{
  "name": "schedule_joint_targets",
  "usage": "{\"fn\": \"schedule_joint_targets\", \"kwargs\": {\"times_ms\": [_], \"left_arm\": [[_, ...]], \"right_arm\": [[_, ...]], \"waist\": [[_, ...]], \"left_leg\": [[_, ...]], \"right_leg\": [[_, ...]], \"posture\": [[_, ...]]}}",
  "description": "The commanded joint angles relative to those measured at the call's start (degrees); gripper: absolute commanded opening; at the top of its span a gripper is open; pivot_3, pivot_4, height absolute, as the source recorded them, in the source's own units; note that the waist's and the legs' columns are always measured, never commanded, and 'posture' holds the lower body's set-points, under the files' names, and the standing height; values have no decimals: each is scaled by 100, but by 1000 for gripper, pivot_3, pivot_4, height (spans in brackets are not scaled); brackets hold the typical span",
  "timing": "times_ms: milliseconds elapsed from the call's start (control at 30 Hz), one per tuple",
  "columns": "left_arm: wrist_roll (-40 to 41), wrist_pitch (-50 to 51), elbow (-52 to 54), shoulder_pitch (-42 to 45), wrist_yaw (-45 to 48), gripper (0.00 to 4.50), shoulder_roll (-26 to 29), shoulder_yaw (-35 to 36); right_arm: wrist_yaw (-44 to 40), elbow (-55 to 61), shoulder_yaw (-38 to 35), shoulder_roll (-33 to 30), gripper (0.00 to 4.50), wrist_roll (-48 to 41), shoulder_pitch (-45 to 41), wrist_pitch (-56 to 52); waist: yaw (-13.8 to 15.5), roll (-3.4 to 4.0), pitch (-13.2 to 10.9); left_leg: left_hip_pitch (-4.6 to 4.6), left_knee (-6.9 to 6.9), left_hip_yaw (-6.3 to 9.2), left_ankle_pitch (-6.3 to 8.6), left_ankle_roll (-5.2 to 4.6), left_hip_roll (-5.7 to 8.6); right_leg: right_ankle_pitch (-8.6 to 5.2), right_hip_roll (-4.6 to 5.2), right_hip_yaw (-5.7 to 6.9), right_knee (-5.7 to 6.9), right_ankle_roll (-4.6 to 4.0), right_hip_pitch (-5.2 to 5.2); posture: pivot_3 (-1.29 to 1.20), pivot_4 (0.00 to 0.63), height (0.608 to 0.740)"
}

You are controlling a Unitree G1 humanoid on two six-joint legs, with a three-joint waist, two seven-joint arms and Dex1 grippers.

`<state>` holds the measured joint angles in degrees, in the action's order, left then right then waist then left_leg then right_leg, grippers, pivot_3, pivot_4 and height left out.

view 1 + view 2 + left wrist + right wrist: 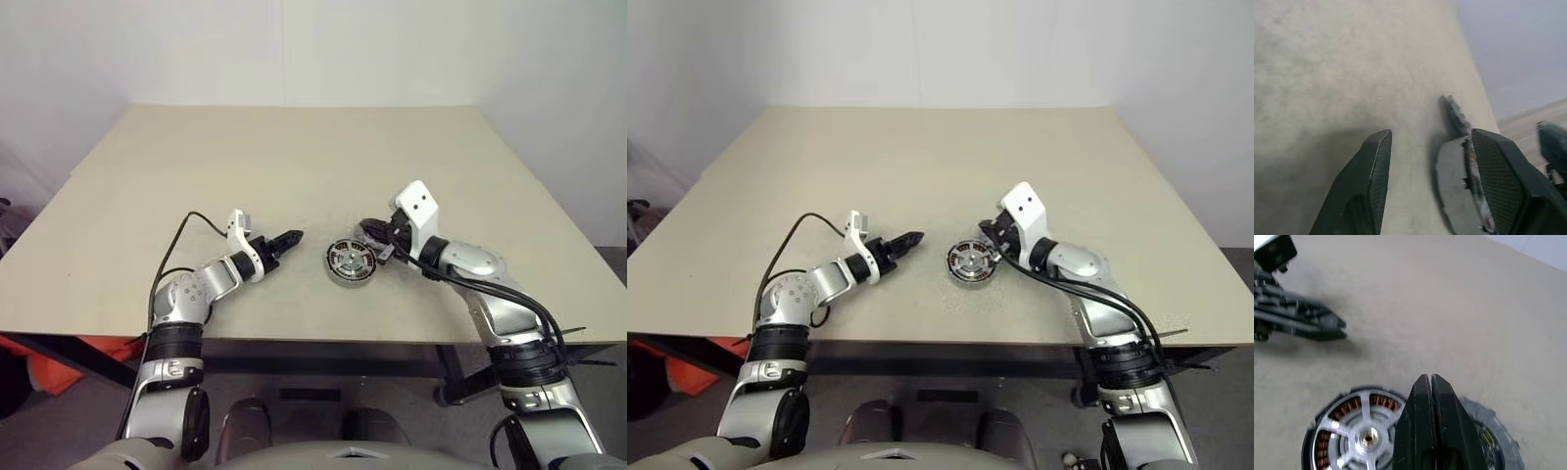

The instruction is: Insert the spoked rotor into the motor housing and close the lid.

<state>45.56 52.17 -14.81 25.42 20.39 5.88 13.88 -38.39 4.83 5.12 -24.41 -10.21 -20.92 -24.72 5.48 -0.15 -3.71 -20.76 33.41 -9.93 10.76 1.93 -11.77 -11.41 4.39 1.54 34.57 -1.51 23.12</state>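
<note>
Motor housing point(351, 263) sat flat on table point(294, 157), spoked rotor point(1359, 431) apparently seated. Right gripper point(1430, 382), jaws closed and empty, hovered at its right edge, nearer; left gripper point(290, 239) empty, part-open, pointed toward it from the left.

Right gripper point(1431, 382) closed over motor housing point(1352, 431); possibly touching.

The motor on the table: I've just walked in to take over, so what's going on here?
The housing lies on the table, with copper windings showing between silver spokes. The right gripper, fingers shut, hangs just over its far edge, above a flat grey disc lying beside it. The left gripper points at the housing from the other side, fingers open and apart from it. Nothing is held.
</note>
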Motion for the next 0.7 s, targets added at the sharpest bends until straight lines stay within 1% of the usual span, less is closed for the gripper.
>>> {"fn": "schedule_joint_targets", "kwargs": {"times_ms": [33,133,233,300,367,433,567,600,633,700], "left_arm": [[-75,-162,236,-63,58,2768,-9,0],[-95,-233,270,-106,-1,2768,-31,73],[-144,-314,239,-115,-41,2768,-28,126],[-168,-350,210,-117,-51,2768,-14,162],[-187,-374,183,-118,-51,2768,-2,185],[-216,-399,156,-119,-51,2768,8,190],[-296,-453,120,-140,-47,2768,10,179],[-308,-460,121,-143,-46,2768,-1,178],[-320,-465,131,-150,-49,2768,-15,174],[-335,-472,154,-165,-49,2768,-31,170]], "right_arm": [[6,-187,138,200,0,-35,-85,25],[-69,-343,385,240,0,75,138,13],[34,-527,441,241,0,170,184,25],[24,-572,358,222,0,135,91,40],[-17,-593,297,179,0,116,-22,81],[-80,-564,267,133,0,83,-117,133],[-188,-310,179,112,0,-68,-340,158],[-207,-265,157,114,0,-91,-386,156],[-226,-225,139,120,0,-110,-444,143],[-270,-195,158,141,0,-133,-511,112]], "waist": [[-1,0,0],[9,0,0],[4,1,1],[0,1,1],[0,1,1],[1,1,1],[-1,1,1],[-1,1,1],[-1,1,1],[1,1,1]], "left_leg": [[1,-3,0,0,0,0],[0,-5,0,-1,1,0],[-3,-4,0,-1,2,1],[8,-4,-1,-1,2,1],[13,-5,-1,-4,6,1],[15,-5,-1,-6,10,0],[14,-5,-1,-6,10,0],[13,-6,-1,-6,9,0],[12,-7,-1,-5,9,0],[10,-7,-1,-5,8,0]], "right_leg": [[0,0,0,0,-2,0],[0,-1,0,0,-5,2],[0,1,-1,-1,-5,2],[-1,2,-3,0,-2,-5],[-20,1,-3,1,30,-6],[-21,0,-3,5,31,-6],[-20,0,-3,5,30,-5],[-17,0,-3,5,25,-4],[-2,0,-3,5,0,-3],[0,0,-3,5,-4,-2]], "posture": [[0,0,740],[0,0,740],[0,0,740],[0,0,740],[0,0,740],[0,0,740],[0,0,740],[0,0,740],[0,0,740],[0,0,740]]}}
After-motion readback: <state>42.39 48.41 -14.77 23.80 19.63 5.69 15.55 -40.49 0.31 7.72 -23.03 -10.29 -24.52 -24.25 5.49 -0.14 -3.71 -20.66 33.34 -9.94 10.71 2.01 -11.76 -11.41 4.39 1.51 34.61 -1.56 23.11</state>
